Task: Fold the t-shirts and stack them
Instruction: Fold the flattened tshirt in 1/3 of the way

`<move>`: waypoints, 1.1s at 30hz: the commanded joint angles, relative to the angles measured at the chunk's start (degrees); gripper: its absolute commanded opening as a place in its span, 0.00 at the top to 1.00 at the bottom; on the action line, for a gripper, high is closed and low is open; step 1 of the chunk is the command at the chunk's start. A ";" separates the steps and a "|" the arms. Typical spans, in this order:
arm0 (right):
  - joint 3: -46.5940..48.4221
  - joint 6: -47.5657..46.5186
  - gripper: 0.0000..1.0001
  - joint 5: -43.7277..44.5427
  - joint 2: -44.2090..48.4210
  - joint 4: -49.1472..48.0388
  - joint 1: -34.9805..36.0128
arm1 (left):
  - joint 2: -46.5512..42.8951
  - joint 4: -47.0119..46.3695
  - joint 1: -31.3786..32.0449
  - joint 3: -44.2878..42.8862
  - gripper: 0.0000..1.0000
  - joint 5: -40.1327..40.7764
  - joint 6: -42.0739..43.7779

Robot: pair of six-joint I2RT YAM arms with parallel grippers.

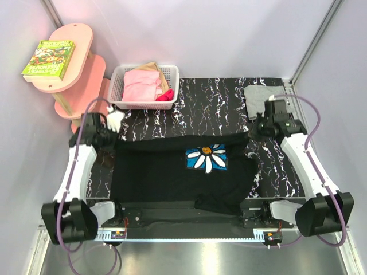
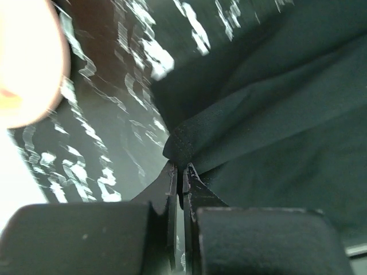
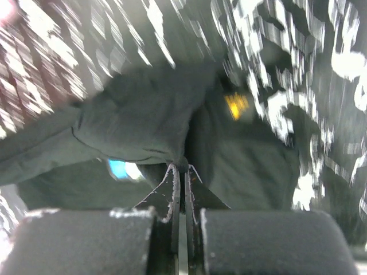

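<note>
Left claw [image 2: 182, 169] and right claw [image 3: 184, 167] clamp far corners of the black t-shirt [image 1: 166, 172].

The black shirt [image 1: 160, 172] is seen as soft, matt cloth, and the grey shirt [image 1: 259, 100] likewise. The basket [image 1: 173, 80] is moulded in white latticed plastic. The shelf [image 1: 80, 43] is finished smooth, the book [image 1: 49, 59] glossy-covered, the plate [image 1: 189, 258] brushed metal.

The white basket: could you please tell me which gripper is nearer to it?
Left. The left gripper sits just before the basket's near-left corner; the right gripper is across the table, by the grey t-shirt.
</note>
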State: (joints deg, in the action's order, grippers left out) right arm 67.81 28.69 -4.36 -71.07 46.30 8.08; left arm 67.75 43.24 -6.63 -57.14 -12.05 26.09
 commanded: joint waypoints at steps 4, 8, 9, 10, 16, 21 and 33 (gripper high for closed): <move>-13.40 2.07 1.00 -5.48 0.94 0.28 -0.34 | -7.54 -4.04 0.04 16.00 1.00 -2.45 3.88; -14.90 2.51 0.83 -8.20 -1.44 0.10 -0.34 | -6.22 -4.75 0.04 17.77 1.00 -1.74 4.06; -15.16 2.60 0.75 -9.25 -1.62 0.10 -0.34 | -6.14 -4.49 0.04 17.77 1.00 -1.83 3.97; -15.77 2.60 0.63 -10.05 -1.44 0.19 -0.34 | -5.96 -4.22 -0.05 17.68 1.00 -1.92 4.15; -13.86 3.57 0.30 -11.64 1.63 3.26 -0.43 | -7.45 0.34 0.04 15.58 0.69 0.09 5.99; -5.25 5.24 0.31 -6.98 -1.51 2.57 -0.25 | -8.60 8.42 0.04 5.40 0.48 0.28 6.26; 5.93 6.30 0.35 -5.22 -28.59 -10.00 0.88 | 11.50 5.28 5.92 -7.28 0.69 -7.47 -3.76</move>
State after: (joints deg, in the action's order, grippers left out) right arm 71.83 34.50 -10.98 -95.72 39.57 7.92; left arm 68.60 50.43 -3.22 -64.90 -18.00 25.71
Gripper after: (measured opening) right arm 0.662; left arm 0.393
